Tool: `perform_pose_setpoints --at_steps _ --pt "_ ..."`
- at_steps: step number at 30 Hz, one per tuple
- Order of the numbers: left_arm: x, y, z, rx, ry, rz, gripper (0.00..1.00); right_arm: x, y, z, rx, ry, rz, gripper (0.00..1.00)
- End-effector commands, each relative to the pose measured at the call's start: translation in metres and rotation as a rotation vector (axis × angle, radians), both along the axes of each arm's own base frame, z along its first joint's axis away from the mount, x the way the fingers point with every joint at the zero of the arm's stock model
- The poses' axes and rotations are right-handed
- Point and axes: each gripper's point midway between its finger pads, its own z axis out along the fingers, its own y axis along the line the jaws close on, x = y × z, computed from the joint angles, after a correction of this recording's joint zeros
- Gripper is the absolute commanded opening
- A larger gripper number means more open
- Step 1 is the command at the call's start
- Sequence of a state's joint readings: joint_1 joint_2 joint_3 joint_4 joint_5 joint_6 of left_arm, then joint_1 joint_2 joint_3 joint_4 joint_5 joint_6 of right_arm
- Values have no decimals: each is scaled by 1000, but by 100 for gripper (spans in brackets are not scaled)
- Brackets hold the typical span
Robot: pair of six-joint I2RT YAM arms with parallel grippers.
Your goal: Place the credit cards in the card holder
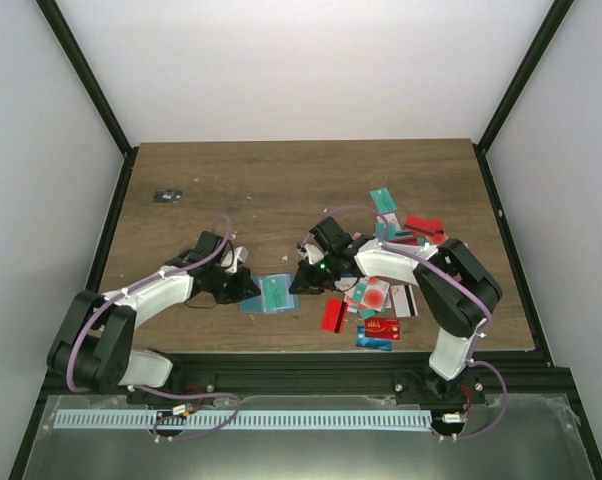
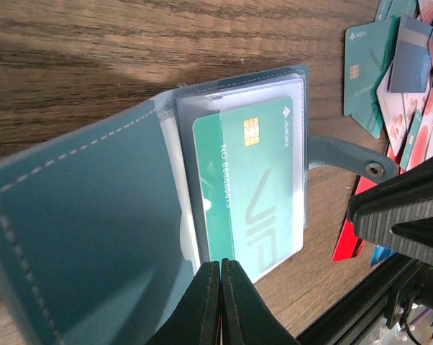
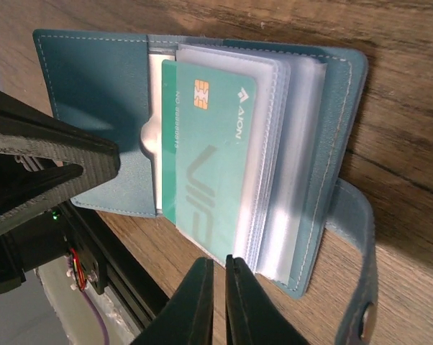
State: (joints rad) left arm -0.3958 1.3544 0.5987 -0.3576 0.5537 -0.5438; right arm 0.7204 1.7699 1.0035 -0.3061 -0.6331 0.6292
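Note:
The teal-blue card holder (image 1: pixel 271 293) lies open on the wooden table between both grippers, with its clear sleeves showing (image 3: pixel 295 144). A teal credit card (image 2: pixel 260 187) with a chip sits partly in the front sleeve, also seen in the right wrist view (image 3: pixel 209 151). My left gripper (image 2: pixel 221 264) is shut, its tips at the sleeve's edge beside the holder's open cover (image 2: pixel 94 237). My right gripper (image 3: pixel 218 262) is all but shut, with a thin gap and nothing in it, just off the holder's near edge. More credit cards (image 1: pixel 381 290) lie loose to the right.
The loose cards include a red one (image 1: pixel 333 315), a blue one (image 1: pixel 376 340), a white one with a black stripe (image 1: pixel 404 300) and a teal one (image 1: pixel 383 200). A small dark object (image 1: pixel 167 196) lies at the far left. The holder's snap strap (image 2: pixel 375 169) sticks out sideways.

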Motion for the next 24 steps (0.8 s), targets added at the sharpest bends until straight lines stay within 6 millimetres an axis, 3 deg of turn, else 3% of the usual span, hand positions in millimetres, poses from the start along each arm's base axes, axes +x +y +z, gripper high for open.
perform_pose_setpoints --at_steps 1,11,24 --pt "7 -8 1 3 -12 -33 4 2 5 6 30 4 3 10" --pt "9 -17 -18 37 24 -80 4 11 4 -3 22 28 -14 15" --pt "8 -18 -35 71 51 -107 4 19 19 2 82 39 15 20"
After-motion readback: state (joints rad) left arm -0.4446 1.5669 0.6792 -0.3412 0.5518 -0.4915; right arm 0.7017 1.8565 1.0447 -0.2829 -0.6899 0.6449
